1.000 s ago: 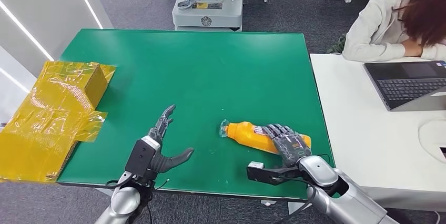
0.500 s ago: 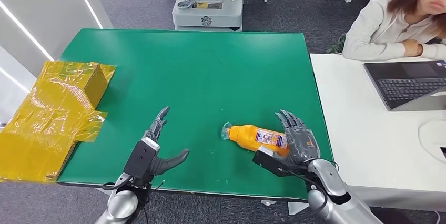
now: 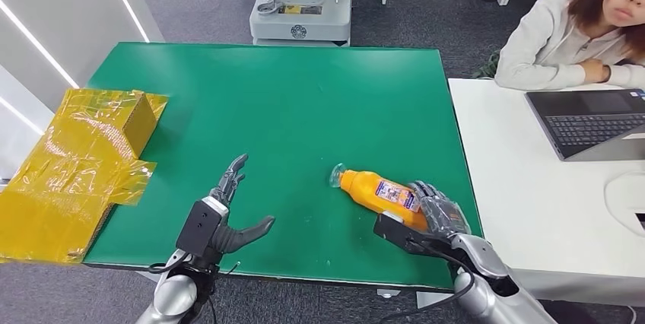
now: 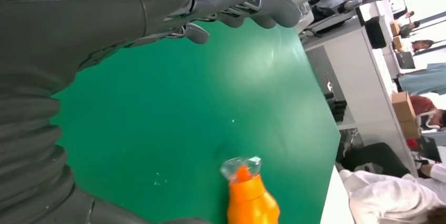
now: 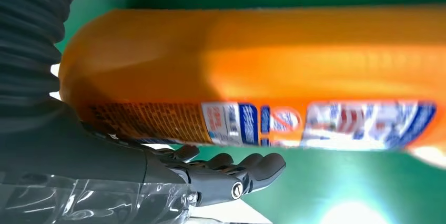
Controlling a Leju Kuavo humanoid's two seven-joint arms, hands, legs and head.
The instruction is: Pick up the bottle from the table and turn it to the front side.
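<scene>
The right robot hand now is open beside the bottle, which lies on the table with its label up; the left robot hand stays open.

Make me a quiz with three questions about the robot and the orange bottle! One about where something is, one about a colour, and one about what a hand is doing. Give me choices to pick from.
1. Where is the yellow box?
A. At the table's left edge
B. On the white desk
C. Under the bottle

2. What colour is the table?
A. Red
B. Green
C. Blue

3. What is the right hand doing?
A. Hanging down beside the table
B. Typing on the laptop
C. Held open beside the bottle

Answers:
1. A, because the head view shows the box overhanging the left edge of the table, near the left hand.
2. B, because the tabletop is plain green in every view.
3. C, because its fingers are stretched out beside the bottle's base end, label facing up, while the left hand holds nothing, fingers spread.
</scene>
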